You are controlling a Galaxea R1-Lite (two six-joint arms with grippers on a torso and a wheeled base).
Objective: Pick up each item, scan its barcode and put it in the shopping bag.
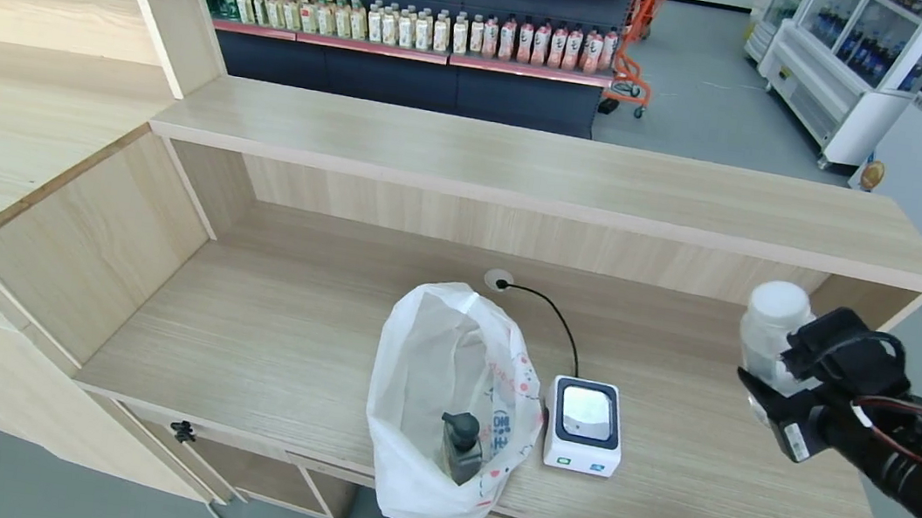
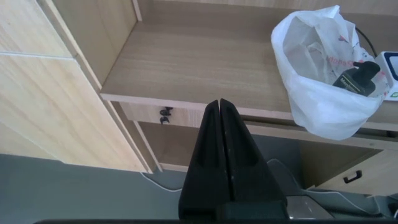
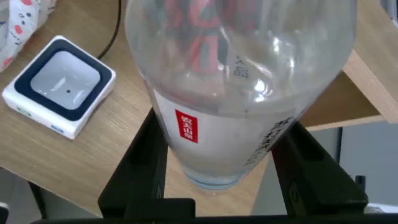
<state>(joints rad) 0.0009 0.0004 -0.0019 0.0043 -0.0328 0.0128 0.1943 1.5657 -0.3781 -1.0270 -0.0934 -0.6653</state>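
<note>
Clear plastic is what worries me first. My right fingers (image 1: 824,346) are closed on the bottle (image 1: 769,328), gripping its lower body with the white cap up. It is held in the air above the right end of the desk (image 1: 285,334). That wall looks smooth and rounded, and most of the bottle stands above the grip. I judge that any tilt toward the scanner could let it pivot or slide between the fingers.

I can see a label (image 3: 186,124) with a red mark, but I cannot tell where the barcode sits. The scanner (image 1: 585,422) is left of the bottle, near the front edge, with its window facing up. If the code ends up turned away or hidden behind a finger, the scan would simply fail. Twisting the wrist to fix that adds to the slip risk. The cable (image 1: 547,309) running from the scanner toward the far side could catch a low pass.

The bag (image 1: 422,360) stands just left of the scanner, so close that they seem to touch. It is soft, its mouth sags, and its bottom bulges over the near edge of the desk. A pump bottle (image 1: 459,448) is inside already. A drop from too high, or a knock on the rim, might fold the mouth shut or tip the whole bag off the front.

My left fingers (image 2: 219,143) are pressed together and empty, high in front of the desk's near left side. From there they cannot steady the bag.
</note>
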